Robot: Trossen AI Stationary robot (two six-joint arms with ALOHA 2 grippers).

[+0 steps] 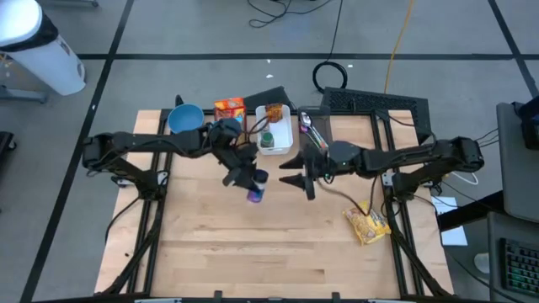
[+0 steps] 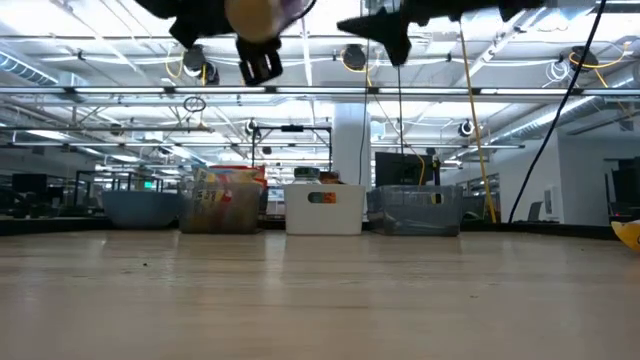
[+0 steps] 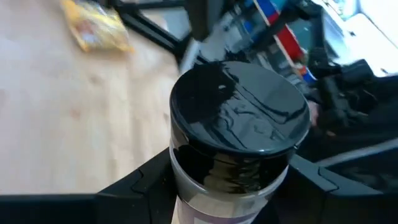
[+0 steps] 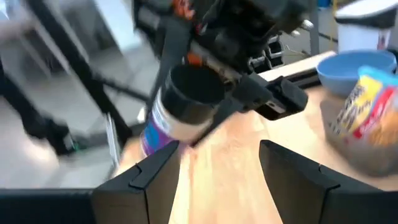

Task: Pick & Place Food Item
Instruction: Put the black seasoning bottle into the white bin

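Where the wooden table (image 1: 253, 244) lies bare along its near edge, only a yellow snack packet (image 1: 367, 224) rests, near the right side and partly over a dark frame rail.

Farther in, about mid-table, the two arms meet from either side, both held well above the surface. The left gripper (image 1: 246, 177) has its fingers clamped on a jar (image 1: 256, 187) with a glossy black lid and a purple-and-white label; the jar is tilted, lifted clear of the table, and its lid fills the left wrist view between the two dark fingers (image 3: 140, 180). Just to the right of it, apart and not touching, hangs the right gripper (image 1: 301, 178), its fingers spread with nothing between them, pointing toward the jar.

Beyond the arms, along the far edge, stands a row of things: a blue bowl (image 1: 185, 119) at the left, an orange-and-yellow snack box (image 1: 229, 108) beside it, a white bin (image 1: 276, 128) with some items inside, and a clear tray (image 1: 313, 128) at the right holding what may be utensils.
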